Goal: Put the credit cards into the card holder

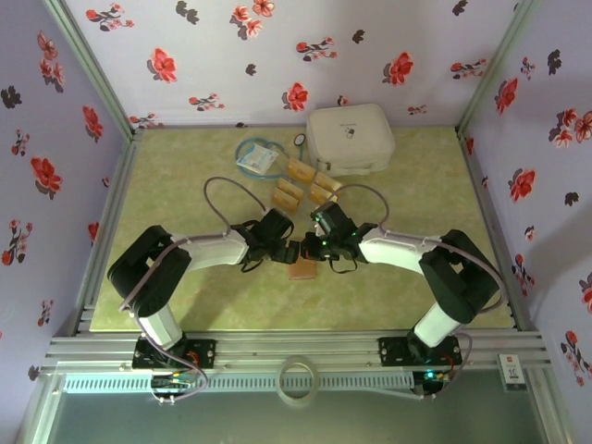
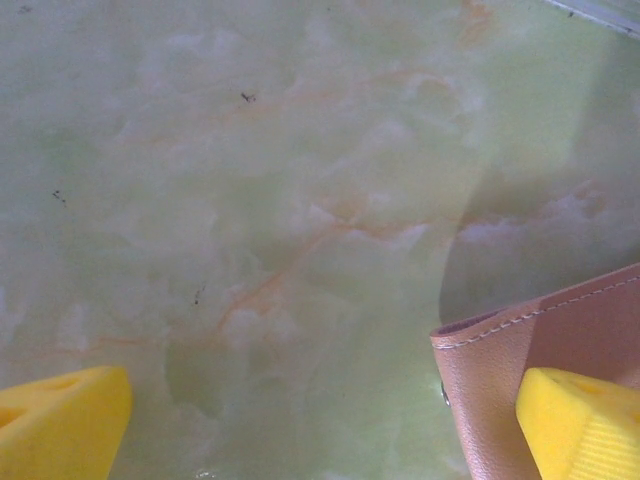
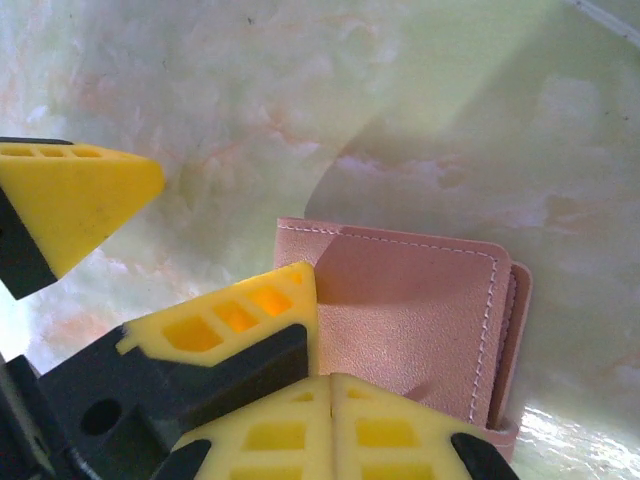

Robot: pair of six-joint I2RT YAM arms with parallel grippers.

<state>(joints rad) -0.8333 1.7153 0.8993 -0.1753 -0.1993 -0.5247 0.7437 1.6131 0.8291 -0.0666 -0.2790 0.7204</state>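
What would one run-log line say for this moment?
left gripper: open, at card holder corner | right gripper: shut, over card holder | credit cards: loose beside white case

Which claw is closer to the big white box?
Right, barely. The right claw sits toward the robot from the big white rounded case; the left claw is beside it, farther left.

The left gripper [image 2: 320,428] stands wide over the green table [image 2: 250,200], one fingertip [image 2: 580,425] overlapping the card holder [image 2: 505,350].
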